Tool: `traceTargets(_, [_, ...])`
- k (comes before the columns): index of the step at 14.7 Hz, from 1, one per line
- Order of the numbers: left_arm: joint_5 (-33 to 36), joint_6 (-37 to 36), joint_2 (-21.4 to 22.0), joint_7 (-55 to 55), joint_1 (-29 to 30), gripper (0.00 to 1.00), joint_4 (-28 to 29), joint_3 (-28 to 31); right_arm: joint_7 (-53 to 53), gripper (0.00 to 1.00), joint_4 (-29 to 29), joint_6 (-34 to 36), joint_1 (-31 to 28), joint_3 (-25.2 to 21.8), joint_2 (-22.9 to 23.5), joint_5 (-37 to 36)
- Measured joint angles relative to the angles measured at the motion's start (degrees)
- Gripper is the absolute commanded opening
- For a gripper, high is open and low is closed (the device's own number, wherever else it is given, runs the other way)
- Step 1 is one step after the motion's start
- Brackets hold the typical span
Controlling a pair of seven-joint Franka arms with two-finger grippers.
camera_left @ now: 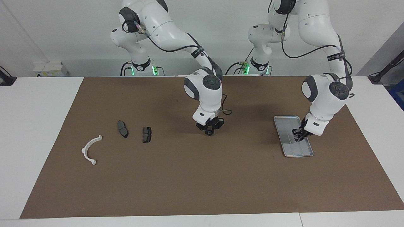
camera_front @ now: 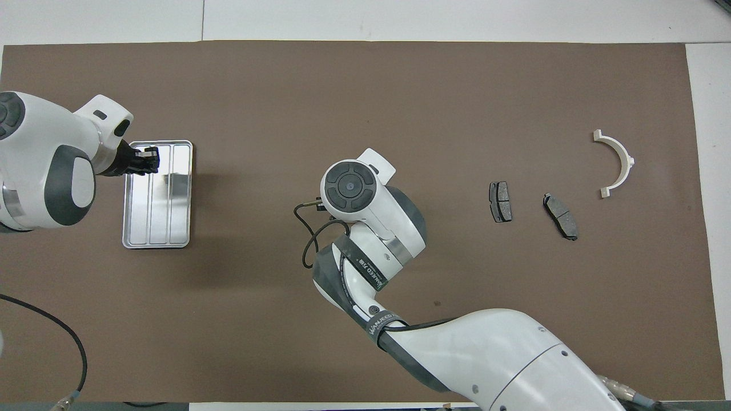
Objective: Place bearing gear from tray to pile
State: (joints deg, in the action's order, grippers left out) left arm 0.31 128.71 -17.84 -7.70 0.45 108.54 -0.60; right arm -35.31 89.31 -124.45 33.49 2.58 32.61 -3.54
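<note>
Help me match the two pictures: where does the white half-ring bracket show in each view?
Facing view: bracket low at the picture's left, toward the right arm's end of the table.
Overhead view: bracket high at the picture's right.
Shared landmark: the two dark pads lie beside it, nearer to the robots.

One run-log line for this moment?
left gripper: partly shut, over tray | right gripper: low over mat, mid-table | pile: white bracket, two dark pads, apart from both grippers

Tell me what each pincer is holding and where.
Right pincer has a small dark ring at its end; grip unconfirmed. Left pincer, over the tray, most likely holds something.
</note>
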Motion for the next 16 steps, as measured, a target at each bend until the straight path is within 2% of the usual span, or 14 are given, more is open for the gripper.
traceTargets(2, [0.0, 0.0, 0.1, -0.2, 0.0, 0.00, 0.0, 0.0, 3.9, 0.00, -3.2, 5.9, -3.1, -0.3, -2.6, 0.0])
traceTargets(4, [-0.1, 0.0, 0.3, -0.9, -0.1, 0.00, 0.0, -0.2, 11.1, 0.00, -5.5, 11.8, -8.5, -0.3, -6.8, 0.5])
traceTargets(7, [-0.2, -0.1, 0.6, -3.2, -0.7, 0.00, 0.0, -1.0, 28.1, 0.00, -6.1, 17.0, -19.8, -0.3, -12.2, 5.4])
traceTargets(9, [-0.5, -0.2, 0.7, -9.4, -3.2, 0.00, -0.4, -2.0, 40.0, 0.00, -6.1, 18.0, -27.6, -0.3, -12.8, 7.3])
traceTargets(11, [-0.6, -0.4, 0.7, -20.8, -10.0, 0.00, -2.0, -2.6, 48.8, 0.00, -5.8, 18.1, -33.4, -0.4, -12.3, 7.5])
traceTargets(13, [-0.6, -0.8, 0.6, -31.6, -18.0, 0.00, -4.1, -2.9, 53.4, 0.00, -4.2, 17.6, -36.6, -0.3, -11.6, 7.5])
traceTargets(16, [-0.4, -3.6, -2.8, -45.9, -29.2, 0.00, -10.0, -2.7, 58.1, 0.00, 1.6, 10.8, -39.0, -0.3, -10.7, 7.4])
